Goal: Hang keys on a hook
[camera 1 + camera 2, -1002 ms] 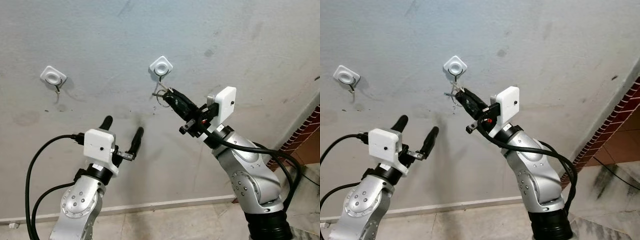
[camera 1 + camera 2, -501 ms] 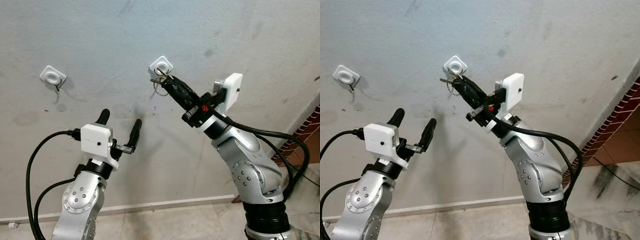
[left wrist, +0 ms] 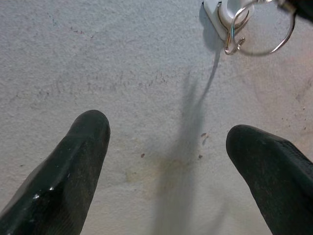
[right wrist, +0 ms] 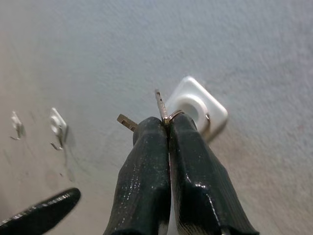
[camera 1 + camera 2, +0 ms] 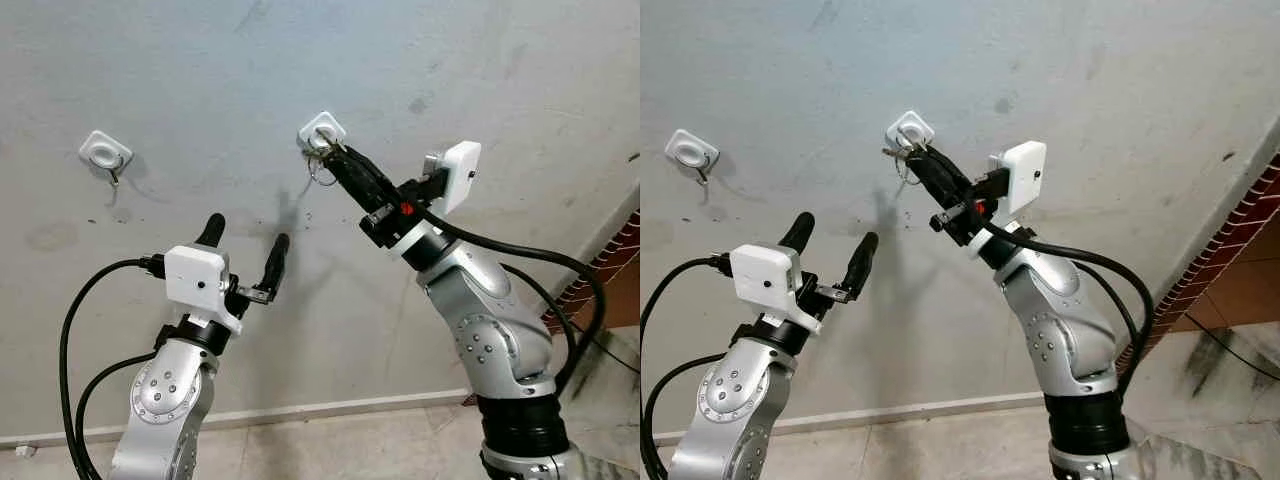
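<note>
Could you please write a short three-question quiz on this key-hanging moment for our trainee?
1. True or false: the right pincer is shut on the keys.
2. Which hook is the key ring next to?
A. the hook on the robot's left
B. the middle hook
C. a hook on the floor
3. Fill in: the left pincer is held below the hooks with its fingers ____.

Key
1. True: both black fingers are pressed together on the keys.
2. B: the ring hangs right at that hook's metal loop.
3. Open: the two fingertips are wide apart and hold nothing.
</note>
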